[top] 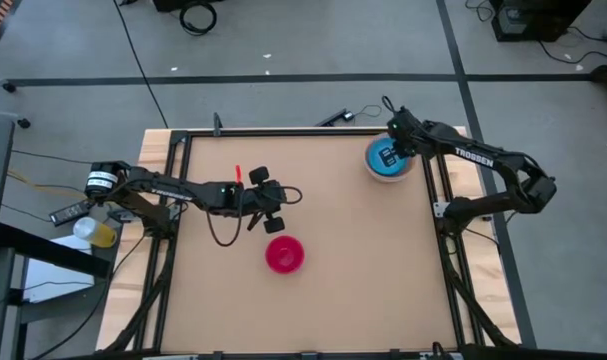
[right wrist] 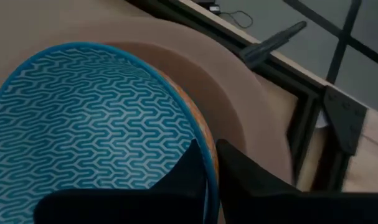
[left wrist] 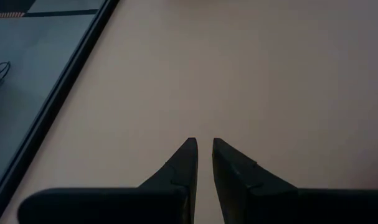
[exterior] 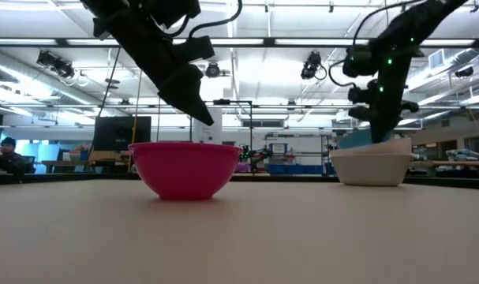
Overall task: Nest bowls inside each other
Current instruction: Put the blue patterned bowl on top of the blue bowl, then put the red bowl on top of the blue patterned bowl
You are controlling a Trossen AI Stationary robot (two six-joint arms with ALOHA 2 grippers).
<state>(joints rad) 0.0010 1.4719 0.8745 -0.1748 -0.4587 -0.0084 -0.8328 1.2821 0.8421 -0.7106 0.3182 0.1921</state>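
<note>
High view: the right gripper [top: 394,152] sits over a stack of nested bowls [top: 389,160] at about two o'clock on the table [top: 363,260], close to the far right corner. Its wrist camera shows the two fingers straddling the stack's near rim, one inside the patterned teal bowl [right wrist: 83,124], one outside, with an orange edge [right wrist: 198,134] just beneath; the jaws look pinched on that rim, though whether the grip is loosening cannot be told from these pictures. From table height the stack shows a grey-white bowl [exterior: 371,167] at the bottom and pale rims above it.

A lone magenta bowl [top: 285,254] stands upright near the table's centre, well apart from the stack, which lies toward two o'clock from it. The left gripper [top: 258,200] hovers just beyond it, on its eleven o'clock side, and is plainly the nearer arm. Its fingers [left wrist: 184,168] are nearly together with a thin slit between them, grasping nothing, and its own camera shows mostly bare tabletop.

Judging by the layout, the magenta bowl is the last one outside the stack. The coming pick turns on that short offset: the bowl lies toward five o'clock from the left jaws, and being round it offers no long axis, so any point on the rim should serve.
</note>
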